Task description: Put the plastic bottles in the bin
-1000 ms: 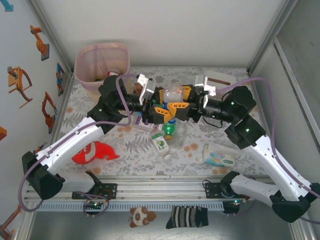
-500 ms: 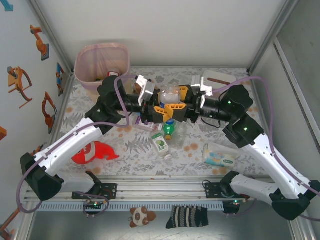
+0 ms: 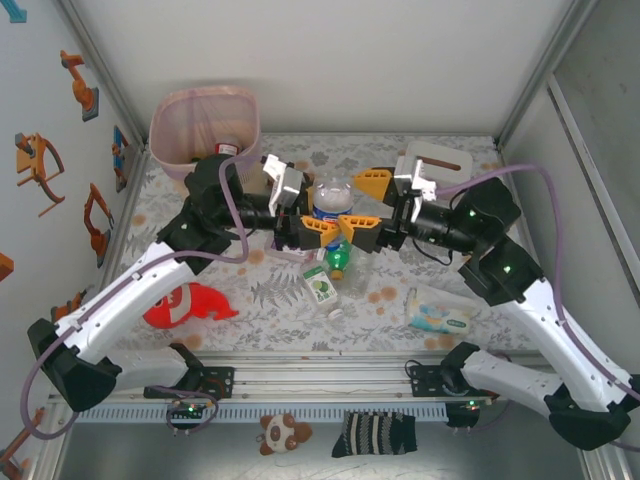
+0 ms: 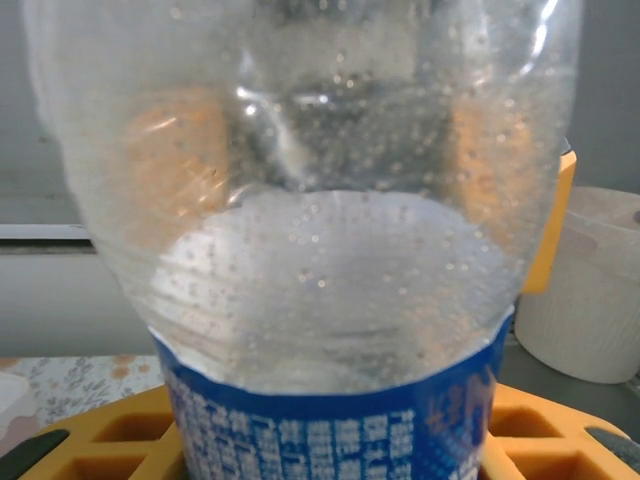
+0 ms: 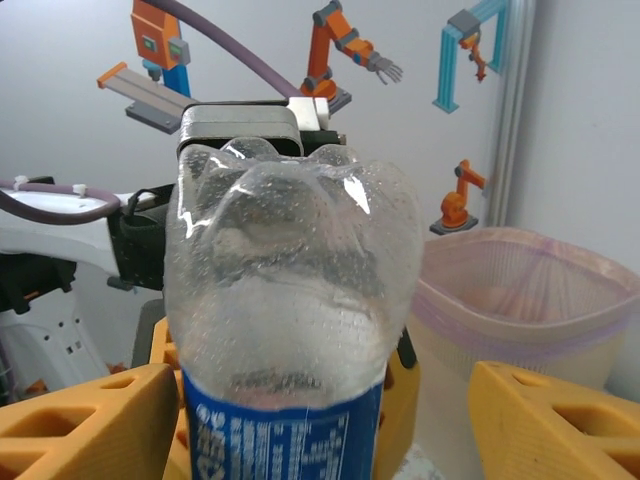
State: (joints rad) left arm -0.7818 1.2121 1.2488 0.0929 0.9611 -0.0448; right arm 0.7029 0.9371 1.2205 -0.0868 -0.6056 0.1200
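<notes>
Bin [image 3: 172, 152]: stands at the far left corner of the table; a few small items lie at its bottom (too dim to name).
Left gripper [image 3: 320, 226]: clamped on the blue label of a clear bottle [image 3: 331, 198].
Clear bottle: up off the table between the two grippers, to the right of the bin and outside it.
Right gripper [image 3: 358, 206]: spread wide, its fingers [image 5: 92, 423] on either side of the bottle, apart from it.
Green bottle [image 3: 338, 260]: on the table just below the grippers.
</notes>
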